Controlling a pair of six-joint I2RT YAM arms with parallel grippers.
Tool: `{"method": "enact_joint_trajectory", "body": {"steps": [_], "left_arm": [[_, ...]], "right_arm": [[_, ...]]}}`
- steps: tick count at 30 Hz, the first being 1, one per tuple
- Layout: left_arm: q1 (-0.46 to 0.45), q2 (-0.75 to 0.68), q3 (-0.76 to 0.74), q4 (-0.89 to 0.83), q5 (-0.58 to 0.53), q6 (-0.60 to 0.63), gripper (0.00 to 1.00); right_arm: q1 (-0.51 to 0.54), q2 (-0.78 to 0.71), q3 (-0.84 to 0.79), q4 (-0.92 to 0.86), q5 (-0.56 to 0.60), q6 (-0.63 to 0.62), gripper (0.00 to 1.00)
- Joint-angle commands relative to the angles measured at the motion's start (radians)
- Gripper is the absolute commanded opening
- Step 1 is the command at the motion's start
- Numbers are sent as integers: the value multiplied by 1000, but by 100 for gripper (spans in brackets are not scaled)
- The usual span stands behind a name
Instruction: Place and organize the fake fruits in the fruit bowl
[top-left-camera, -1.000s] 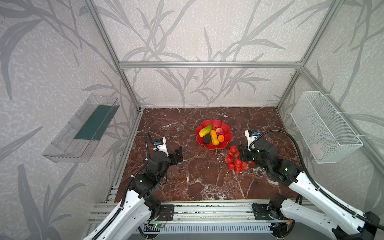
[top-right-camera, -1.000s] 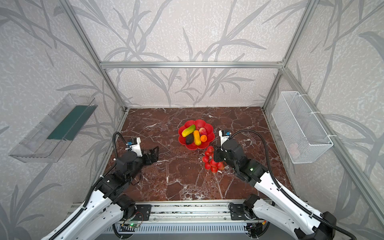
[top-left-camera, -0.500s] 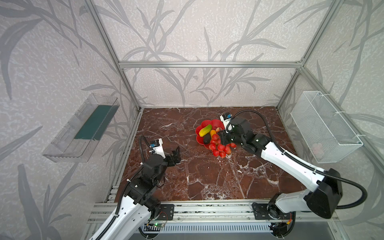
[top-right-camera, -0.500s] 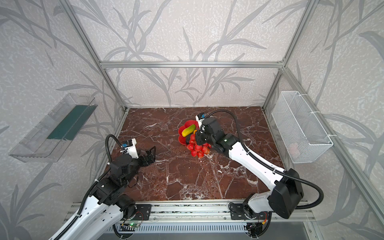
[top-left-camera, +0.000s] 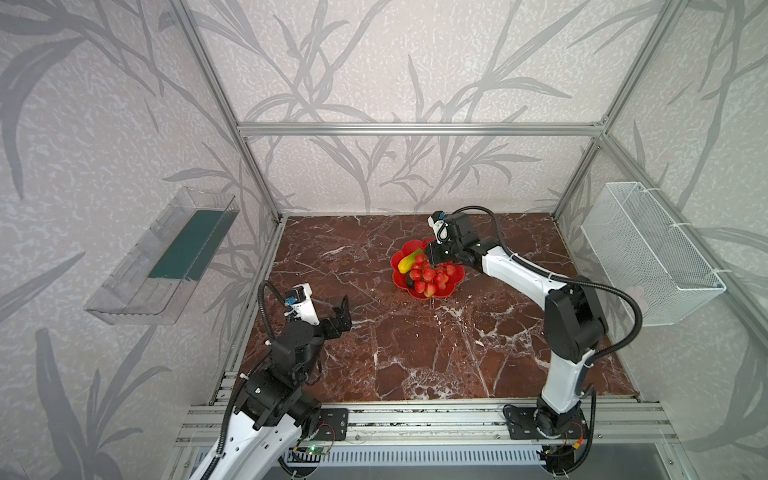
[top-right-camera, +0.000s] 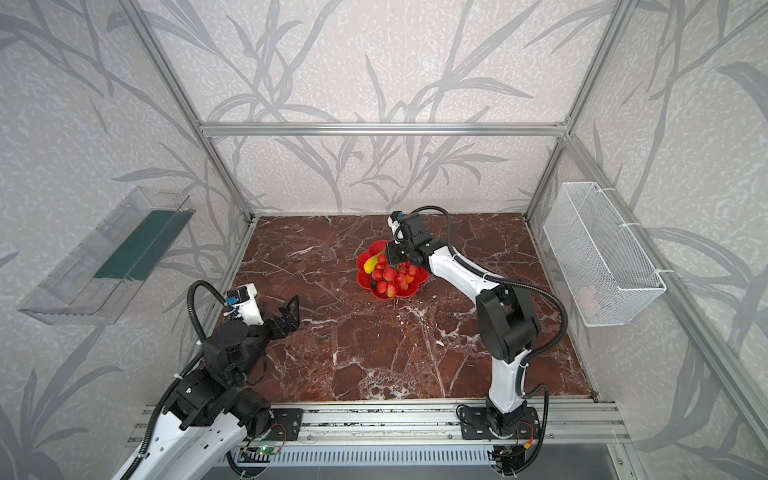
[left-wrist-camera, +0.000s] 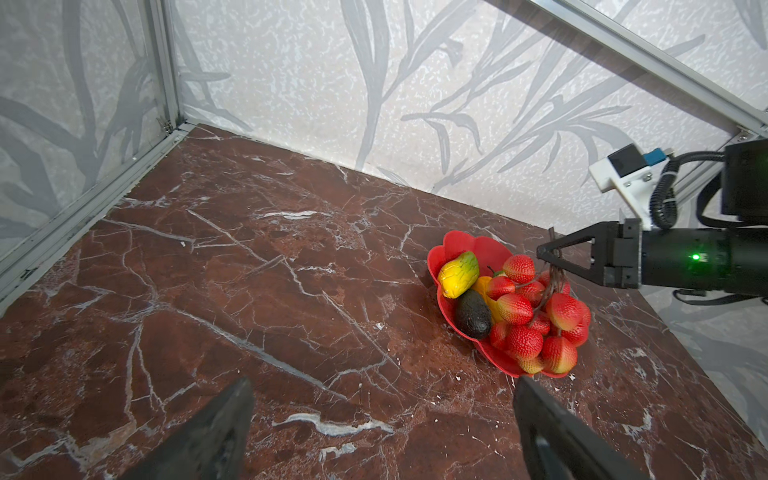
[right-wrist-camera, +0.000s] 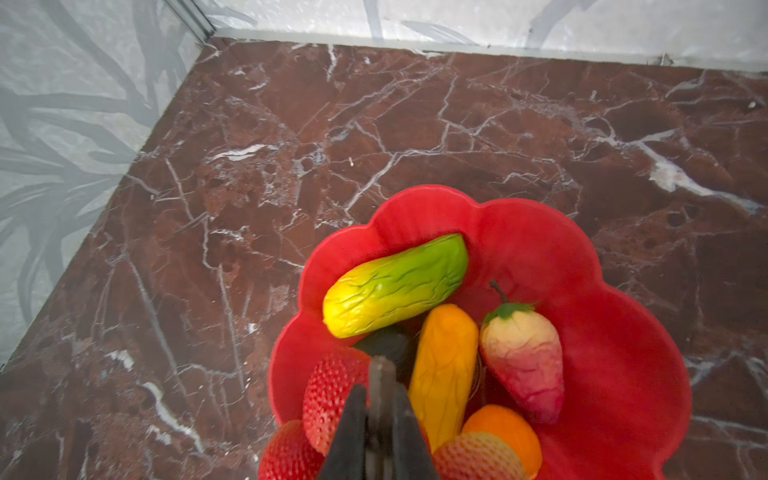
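Right gripper (left-wrist-camera: 541, 252) clenched on the dark stem of the cluster of red berries (left-wrist-camera: 536, 316); we see the stem pinched between the closed tips in the left wrist view. The cluster hangs down over the fruit bowl (right-wrist-camera: 623, 332), its lowest berries at the bowl's rim on the side toward the robot (we cannot tell whether they bear on it).

In the bowl we count the mango (right-wrist-camera: 395, 284) at the far left lobe, the yellow-orange oblong (right-wrist-camera: 444, 365) just beside it, the peach (right-wrist-camera: 523, 353) touching the oblong, the small orange (right-wrist-camera: 505, 428) below the peach, and the avocado (left-wrist-camera: 473, 313) tucked under the mango, partly covered by berries.

In both top views the bowl sits on the marble table (top-left-camera: 415, 353), toward the back and middle.

Left gripper (left-wrist-camera: 380, 395) released, jaws wide and holding nothing, above the table's front left and well apart from the bowl.
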Motion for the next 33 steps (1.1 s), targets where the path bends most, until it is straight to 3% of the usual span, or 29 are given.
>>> {"method": "enact_joint_trajectory", "body": {"steps": [1, 5, 6, 9, 11, 13, 14, 17, 20, 23, 26, 27, 30, 33], "left_arm": [[5, -5, 2, -18, -46, 18, 98], [5, -4, -4, -13, -53, 19, 98], [5, -5, -6, -8, -56, 20, 98], [4, -5, -17, 15, -75, 28, 99], [4, -5, -28, 43, -96, 38, 99], [5, -2, -48, 89, -115, 49, 99], [5, 1, -58, 111, -120, 55, 99], [5, 32, -88, 174, -141, 94, 100], [5, 112, -110, 252, -193, 202, 100], [11, 249, -165, 475, -301, 320, 100], [70, 430, -208, 696, -338, 474, 100], [110, 489, -211, 742, -335, 480, 100], [244, 639, -243, 902, -185, 453, 100], [336, 819, -262, 1080, -98, 415, 100]], "right_arm": [[-23, 77, 93, 5, -55, -8, 0], [-35, 180, 223, -57, -61, -19, 1], [-37, 197, 246, -63, -59, -19, 6], [-44, 219, 308, -109, -89, -24, 45], [-45, 189, 300, -113, -83, -27, 64], [-44, 117, 248, -92, -42, -31, 95], [-44, 76, 213, -78, -24, -39, 99], [-44, -79, 72, -36, 40, -72, 99], [-46, -311, -167, 46, 126, -99, 99], [-58, -591, -486, 170, 241, -176, 99], [-106, -828, -726, 217, 319, -231, 99], [-131, -890, -785, 212, 340, -236, 99], [-178, -1011, -949, 269, 422, -278, 99], [-230, -1033, -1075, 421, 422, -288, 99]]}}
